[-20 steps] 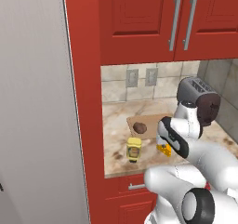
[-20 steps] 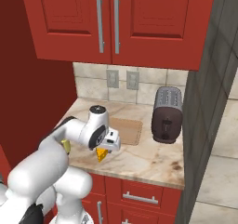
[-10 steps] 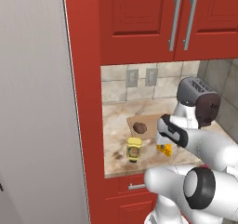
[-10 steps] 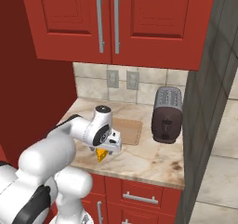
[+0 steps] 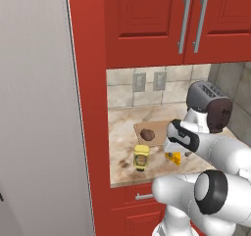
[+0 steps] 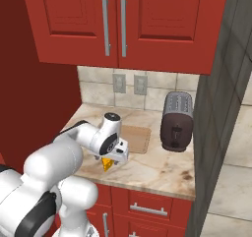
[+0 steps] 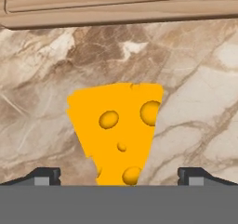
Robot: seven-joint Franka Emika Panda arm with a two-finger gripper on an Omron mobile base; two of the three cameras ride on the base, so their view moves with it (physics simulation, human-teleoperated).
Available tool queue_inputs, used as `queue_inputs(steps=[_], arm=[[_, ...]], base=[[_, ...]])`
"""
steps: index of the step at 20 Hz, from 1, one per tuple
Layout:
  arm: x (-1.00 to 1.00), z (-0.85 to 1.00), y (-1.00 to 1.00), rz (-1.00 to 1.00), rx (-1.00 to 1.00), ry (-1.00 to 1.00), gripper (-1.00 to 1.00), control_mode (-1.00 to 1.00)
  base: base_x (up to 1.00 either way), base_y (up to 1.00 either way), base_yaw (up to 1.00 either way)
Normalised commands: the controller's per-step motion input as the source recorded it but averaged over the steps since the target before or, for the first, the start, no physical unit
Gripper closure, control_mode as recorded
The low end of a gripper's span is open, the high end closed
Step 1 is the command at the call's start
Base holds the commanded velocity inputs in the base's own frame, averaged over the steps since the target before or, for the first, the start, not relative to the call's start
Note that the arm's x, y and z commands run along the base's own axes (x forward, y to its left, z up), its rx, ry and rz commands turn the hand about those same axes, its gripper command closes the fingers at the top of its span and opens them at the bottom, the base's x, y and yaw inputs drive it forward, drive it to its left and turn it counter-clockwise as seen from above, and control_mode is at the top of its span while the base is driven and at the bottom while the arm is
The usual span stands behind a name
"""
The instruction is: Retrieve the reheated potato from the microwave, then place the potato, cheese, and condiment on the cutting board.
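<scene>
Hand view, claw (image 7: 119, 177) spread wide, straddling cheese (image 7: 118, 128), untouched

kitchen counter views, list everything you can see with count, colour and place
potato: 1, brown, on the cutting board
cutting board: 1, light-brown wood, on the counter toward the wall
cheese: 1, yellow-orange wedge with holes, on the counter in front of the board
condiment: 1, yellow bottle with dark label, near the counter's front edge, left of the cheese
toaster: 1, dark with silver top, right of the board
counter: 1, beige marble
cabinet doors: 2, red, above the counter
claw: 1, dark tips, open, above the cheese
</scene>
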Motion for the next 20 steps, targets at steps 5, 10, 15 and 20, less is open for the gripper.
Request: queue_inputs(steps=[5,10,15,20], arm=[[-0.01,-0.07,0.09,0.00,0.01,-0.06,-1.00,-1.00],[0.09,-0.16,0.04,0.00,0.00,-0.01,-1.00,-1.00],[0.20,-0.12,0.00,0.00,0.00,0.00,-1.00,-1.00],[0.13,-0.01,0.00,0.00,0.00,0.00,-1.00,-1.00]], base=[[0.00,0.00,0.00],[0.00,0.00,0.00],[0.00,0.00,0.00],[0.00,0.00,0.00]])
